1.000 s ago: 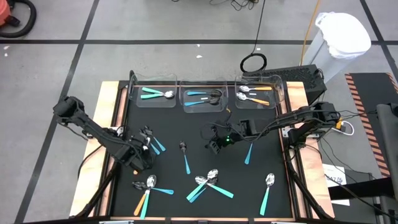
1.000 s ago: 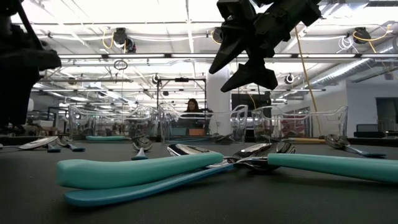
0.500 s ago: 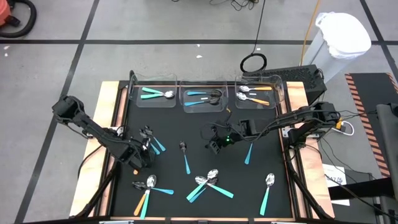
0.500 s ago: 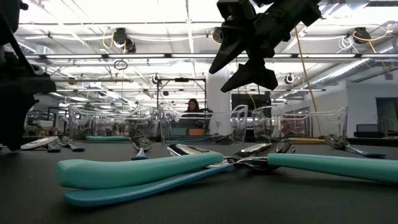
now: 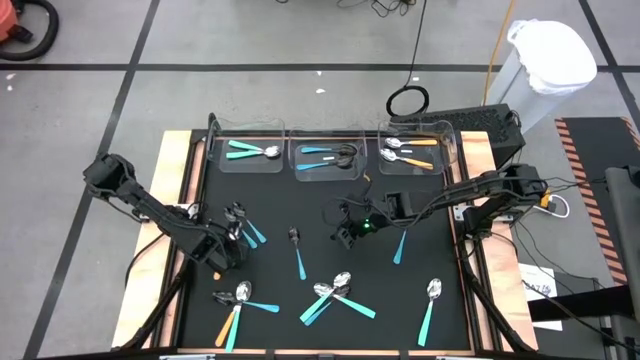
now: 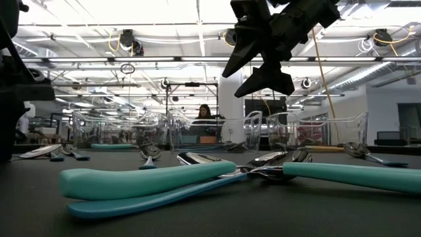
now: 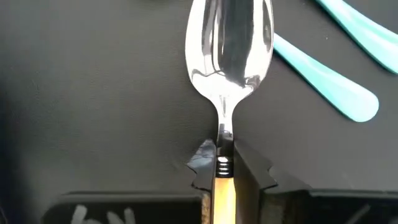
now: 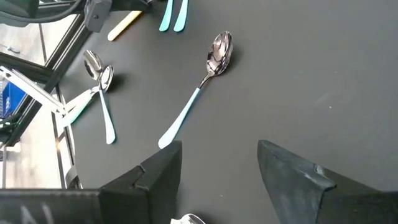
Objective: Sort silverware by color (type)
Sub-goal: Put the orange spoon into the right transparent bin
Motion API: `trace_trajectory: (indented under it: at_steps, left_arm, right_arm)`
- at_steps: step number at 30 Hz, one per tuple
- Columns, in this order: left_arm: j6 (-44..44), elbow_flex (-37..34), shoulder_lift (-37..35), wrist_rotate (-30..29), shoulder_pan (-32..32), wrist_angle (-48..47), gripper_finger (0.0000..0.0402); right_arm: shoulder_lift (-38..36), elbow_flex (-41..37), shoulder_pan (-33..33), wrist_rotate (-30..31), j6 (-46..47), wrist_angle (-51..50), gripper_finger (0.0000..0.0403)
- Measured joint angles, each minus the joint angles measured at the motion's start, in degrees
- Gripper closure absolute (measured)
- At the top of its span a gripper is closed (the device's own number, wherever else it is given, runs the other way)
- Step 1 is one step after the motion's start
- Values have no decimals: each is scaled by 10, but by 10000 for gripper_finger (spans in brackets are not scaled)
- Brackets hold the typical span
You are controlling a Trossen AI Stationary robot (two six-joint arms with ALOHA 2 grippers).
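Observation:
In the left wrist view my left gripper (image 7: 225, 167) is shut on the neck of an orange-handled spoon (image 7: 230, 43) that lies on the black mat. From above, this gripper (image 5: 225, 250) is at the mat's left side, beside light blue spoons (image 5: 250, 233). My right gripper (image 5: 345, 232) hangs open above the mat's middle, fingers wide apart (image 8: 217, 180), holding nothing. A light blue spoon (image 8: 199, 93) lies just ahead of it (image 5: 297, 255). More silverware lies scattered toward the front (image 5: 335, 295).
Three clear bins stand along the far edge: teal spoons in the left one (image 5: 247, 135), light blue in the middle (image 5: 325, 170), orange in the right (image 5: 412, 135). Teal handles (image 6: 151, 181) lie close to the low camera. A person sits far back in the room (image 6: 204, 113).
In the low view the left arm has shifted toward the picture's left edge. The right arm has not moved, and the spoons on the mat lie as before.

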Motion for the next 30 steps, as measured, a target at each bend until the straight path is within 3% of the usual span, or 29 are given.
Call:
trace_trajectory:
  at_steps: [5,14,18,23,30]
  left_arm:
    - [52,48,-11,43,0,-60,374]
    - [243,152,-37,8,24,-207,364]
    - [352,192,-38,-39,53,-247,362]
    - [542,227,-38,-140,107,-248,361]
    - [756,245,-38,-265,237,-246,360]
  right_arm:
    - [0,0,2,1,0,0,198]
    - [0,0,-1,2,-23,2,198]
    - [0,0,-8,3,-30,3,198]
    - [0,0,-20,2,-41,4,198]
    - [0,0,-30,0,-62,5,198]
